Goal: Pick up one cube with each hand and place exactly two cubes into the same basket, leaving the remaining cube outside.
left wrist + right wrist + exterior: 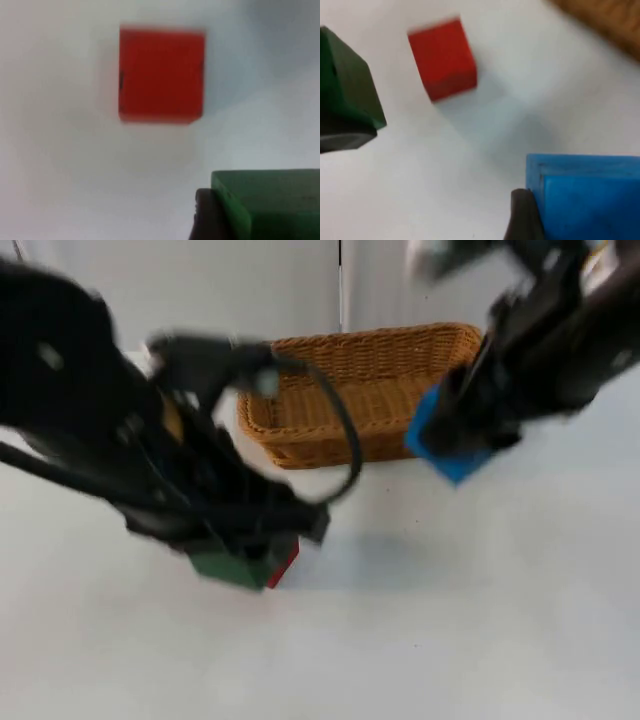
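Note:
My left gripper (pixel 245 550) is shut on a green cube (pixel 228 568), held well above the table in front of the basket. The same green cube (pixel 267 205) sits against a black fingertip (pixel 206 215) in the left wrist view. A red cube (pixel 285 564) lies on the table below and apart from the green one, and it is seen loose on the white surface (pixel 161 75) (pixel 445 57). My right gripper (pixel 455 435) is shut on a blue cube (pixel 452 465) (pixel 585 197), lifted near the basket's right front corner. The green cube (pixel 347 85) also shows in the right wrist view.
A woven wicker basket (pixel 300 445) stands at the back middle of the table with nothing visible inside; its rim (pixel 605 20) shows in the right wrist view. Both arms hang over the table on either side of it. The grey partition wall rises behind.

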Robot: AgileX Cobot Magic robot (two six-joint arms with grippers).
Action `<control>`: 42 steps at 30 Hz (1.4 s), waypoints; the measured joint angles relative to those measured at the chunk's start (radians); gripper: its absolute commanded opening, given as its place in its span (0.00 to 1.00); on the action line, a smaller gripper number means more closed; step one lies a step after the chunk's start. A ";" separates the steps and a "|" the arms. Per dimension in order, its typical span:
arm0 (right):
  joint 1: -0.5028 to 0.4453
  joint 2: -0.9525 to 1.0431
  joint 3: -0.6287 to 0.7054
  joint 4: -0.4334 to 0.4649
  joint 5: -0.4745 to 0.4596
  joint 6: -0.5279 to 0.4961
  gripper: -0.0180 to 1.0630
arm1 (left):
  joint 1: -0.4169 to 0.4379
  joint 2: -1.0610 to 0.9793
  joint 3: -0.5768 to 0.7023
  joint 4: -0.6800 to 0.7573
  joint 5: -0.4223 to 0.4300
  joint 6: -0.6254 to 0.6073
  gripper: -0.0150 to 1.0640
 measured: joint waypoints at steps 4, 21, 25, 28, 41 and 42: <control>0.000 -0.129 0.000 -0.002 0.019 0.003 0.02 | 0.000 -0.135 0.000 0.000 0.028 0.000 0.01; 0.000 -0.206 0.000 0.002 0.036 0.007 0.02 | 0.000 -0.310 0.000 0.001 0.100 -0.002 0.01; 0.000 -0.206 0.000 0.002 0.036 0.007 0.02 | 0.000 -0.310 0.000 0.004 0.102 -0.002 0.01; 0.000 -0.206 0.000 0.002 0.034 0.007 0.02 | 0.000 -0.310 0.000 0.015 0.102 0.002 0.01; 0.000 -0.206 0.000 0.002 0.021 0.029 0.02 | 0.000 -0.310 0.000 0.052 0.098 0.026 0.01; 0.000 -0.206 0.000 0.002 0.021 0.029 0.02 | 0.000 -0.310 0.000 0.052 0.098 0.026 0.01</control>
